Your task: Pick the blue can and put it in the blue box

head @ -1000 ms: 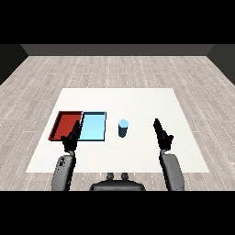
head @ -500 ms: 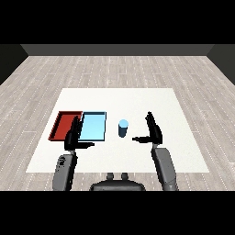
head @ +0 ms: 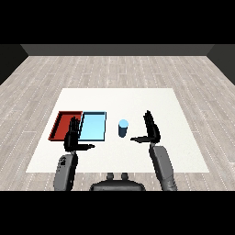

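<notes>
Looking down across the white table (head: 137,98), I see a flat matte slab resting on a floor of pale grey planks (head: 114,69). The blue can (head: 123,128) stands upright near the middle of the table, a short smooth cylinder with a lighter blue top and a darker blue side. It sits just right of the light blue tray (head: 93,126), apart from it. That tray is a shallow rectangle with a thin darker rim and a pale, glossy-looking floor. The red tray (head: 64,124) lies touching its left side, the same shallow shape with a dark red floor.

My right hand (head: 151,129) is right of the can and near it but not touching. Its black fingers are straight and point away from me, and the thumb sticks out sideways toward the can; it holds nothing. My left hand (head: 72,136) hangs over the near edge where the two trays meet, fingers likewise straight and spread, thumb out to the right, empty. Both grey forearms are smooth and rounded.
</notes>
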